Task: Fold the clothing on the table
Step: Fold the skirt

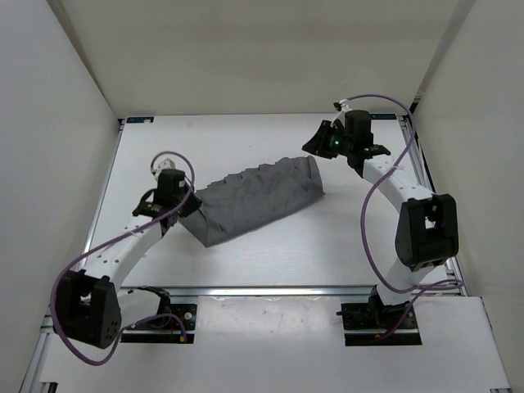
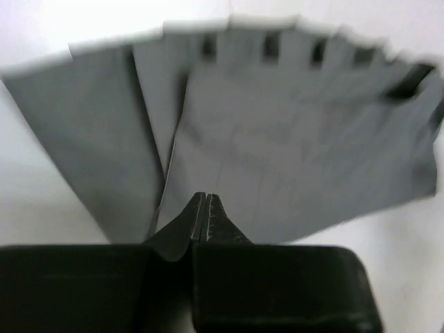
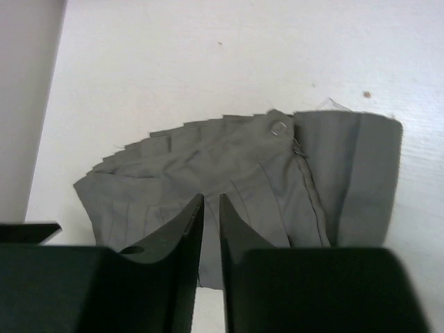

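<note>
The grey pleated clothing lies folded over in a slanted band on the white table, waistband end toward the far right. My left gripper sits at its near left end. In the left wrist view the fingers are pressed together over the cloth, with nothing visible between them. My right gripper hovers at the far right end. Its jaws stand a narrow gap apart above the clothing, holding nothing. A small round snap shows at the waistband.
White walls close in the table on the left, right and back. An aluminium rail runs along the near edge by the arm bases. Purple cables loop beside each arm.
</note>
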Controlling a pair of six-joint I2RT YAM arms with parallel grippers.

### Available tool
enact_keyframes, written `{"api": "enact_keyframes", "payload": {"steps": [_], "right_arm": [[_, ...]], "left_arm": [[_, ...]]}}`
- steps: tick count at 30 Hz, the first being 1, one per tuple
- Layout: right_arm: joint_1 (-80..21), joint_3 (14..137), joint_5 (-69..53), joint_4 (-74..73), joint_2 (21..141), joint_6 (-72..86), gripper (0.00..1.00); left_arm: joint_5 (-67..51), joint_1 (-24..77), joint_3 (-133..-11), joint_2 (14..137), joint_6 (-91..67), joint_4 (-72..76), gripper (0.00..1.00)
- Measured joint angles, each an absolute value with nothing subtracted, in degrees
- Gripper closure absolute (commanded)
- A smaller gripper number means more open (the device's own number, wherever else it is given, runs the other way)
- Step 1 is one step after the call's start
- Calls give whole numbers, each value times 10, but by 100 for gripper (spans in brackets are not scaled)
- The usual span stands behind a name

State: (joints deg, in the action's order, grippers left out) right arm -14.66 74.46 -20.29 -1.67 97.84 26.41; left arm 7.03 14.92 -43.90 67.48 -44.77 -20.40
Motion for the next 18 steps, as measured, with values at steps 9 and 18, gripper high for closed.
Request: {"api": "enact_keyframes", "payload": {"steps": [9, 18], "right_arm": [[-143, 944, -192, -236, 1183, 230, 100], [-161, 1051, -164, -433, 1312, 194, 100]], "left_arm": [[51, 235, -388, 802, -454, -191, 100], [90, 258, -520, 946, -405, -234, 100]]}}
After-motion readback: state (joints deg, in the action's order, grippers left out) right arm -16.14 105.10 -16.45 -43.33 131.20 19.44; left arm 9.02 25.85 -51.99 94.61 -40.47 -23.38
